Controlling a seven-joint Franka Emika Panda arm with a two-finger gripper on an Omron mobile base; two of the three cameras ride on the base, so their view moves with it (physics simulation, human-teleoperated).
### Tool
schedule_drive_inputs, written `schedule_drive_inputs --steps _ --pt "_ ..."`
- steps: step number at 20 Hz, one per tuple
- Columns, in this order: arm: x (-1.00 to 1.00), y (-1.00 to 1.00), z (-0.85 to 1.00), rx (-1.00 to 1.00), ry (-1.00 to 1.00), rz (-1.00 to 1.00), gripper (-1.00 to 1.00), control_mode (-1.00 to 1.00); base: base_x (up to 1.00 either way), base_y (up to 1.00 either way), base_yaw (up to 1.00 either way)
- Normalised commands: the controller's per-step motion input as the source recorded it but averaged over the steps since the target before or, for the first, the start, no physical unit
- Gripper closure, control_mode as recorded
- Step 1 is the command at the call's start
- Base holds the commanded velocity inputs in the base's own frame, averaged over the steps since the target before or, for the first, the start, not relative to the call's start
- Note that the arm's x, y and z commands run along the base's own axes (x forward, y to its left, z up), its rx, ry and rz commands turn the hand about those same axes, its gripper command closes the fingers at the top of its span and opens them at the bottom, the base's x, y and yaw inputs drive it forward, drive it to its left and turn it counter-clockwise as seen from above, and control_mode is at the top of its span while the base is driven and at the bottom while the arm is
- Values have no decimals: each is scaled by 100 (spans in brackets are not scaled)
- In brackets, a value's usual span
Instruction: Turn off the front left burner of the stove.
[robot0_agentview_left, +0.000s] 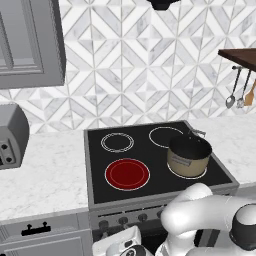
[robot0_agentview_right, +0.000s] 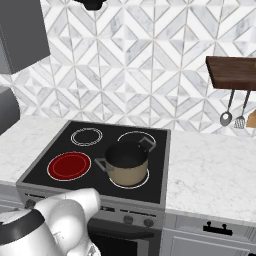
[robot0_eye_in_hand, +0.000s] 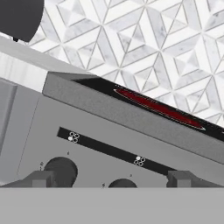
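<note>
Our gripper hangs low in front of the stove's grey front panel, its two dark fingertips set wide apart, pinching nothing. In the hand view the leftmost knob sits just inside the left fingertip, and a second knob peeks up between the tips, a little right of their middle. Neither is touched yet, as far as we can tell.

The front left burner glows red on the stove, at the near left of the black glass. The smaller double-ring burner lies behind it, and a tan pot with a dark inside stands on the front right burner. A grey toaster sits well to the left on the marble counter.

We judge the step in hand to be lining up on the right knob. The small markings on the dark strip above the knobs are too small for us to read, so we cannot say for sure which knob serves the glowing burner. To do this well, we would centre the chosen knob squarely between the fingertips first, then push straight in, close evenly on its rim and turn about its own axis. An off-centre grip would likely slip off the small round knob.
</note>
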Motion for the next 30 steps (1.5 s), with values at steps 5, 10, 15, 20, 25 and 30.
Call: schedule_drive_inputs --steps 5,10,15,20,25,30 --pt "4 3 0 0 0 0 -100 -100 0 0 0" --pt "3 0 0 0 0 0 -100 -100 0 0 0" --pt "6 0 0 0 0 0 -100 -100 0 0 0" --pt "17 0 0 0 0 0 -100 -100 0 0 0" --pt "15 0 -3 0 0 0 -100 -100 0 0 0" --pt "0 0 -26 0 1 0 -100 -100 0 0 0"
